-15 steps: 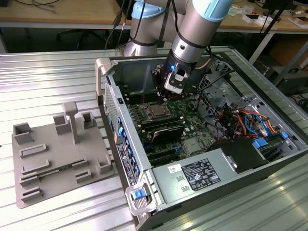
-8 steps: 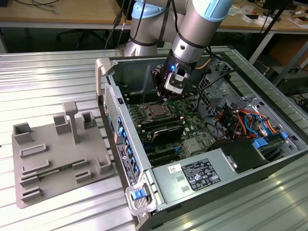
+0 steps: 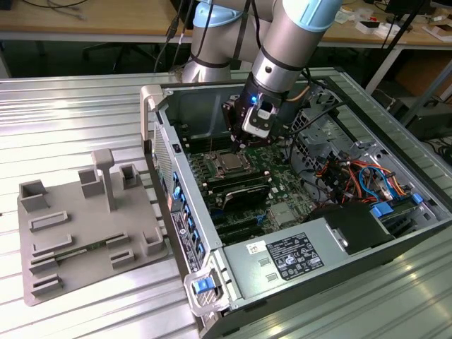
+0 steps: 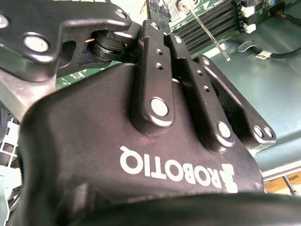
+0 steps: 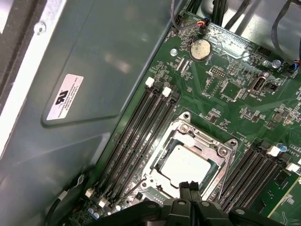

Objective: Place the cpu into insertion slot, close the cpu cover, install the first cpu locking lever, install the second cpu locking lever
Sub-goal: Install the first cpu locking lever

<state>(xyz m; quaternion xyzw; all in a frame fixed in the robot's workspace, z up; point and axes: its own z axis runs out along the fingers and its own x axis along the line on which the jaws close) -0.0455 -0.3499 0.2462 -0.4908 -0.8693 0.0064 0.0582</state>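
Note:
The cpu (image 5: 184, 165) (image 3: 229, 164) lies flat in the middle of the green board, its silver top showing through the cut-out of the cpu cover (image 5: 197, 138), which lies down over it. The insertion slot is hidden beneath them. My gripper (image 5: 190, 187) (image 3: 241, 141) hovers just above the socket's edge, its two black fingertips pressed together with nothing visible between them. In the second wrist view a thin metal locking lever (image 4: 210, 36) slants up beside the fingers (image 4: 155, 70). Another thin lever end (image 5: 130, 189) shows by the socket corner.
Long black memory slots (image 5: 136, 136) flank the socket on both sides. A coin battery (image 5: 199, 49) sits further along the board. The case's metal wall (image 5: 94, 70) stands close by. Cables (image 3: 360, 176) and a power supply (image 3: 289, 258) crowd the case. A grey fixture (image 3: 85, 226) rests at the exterior view's left.

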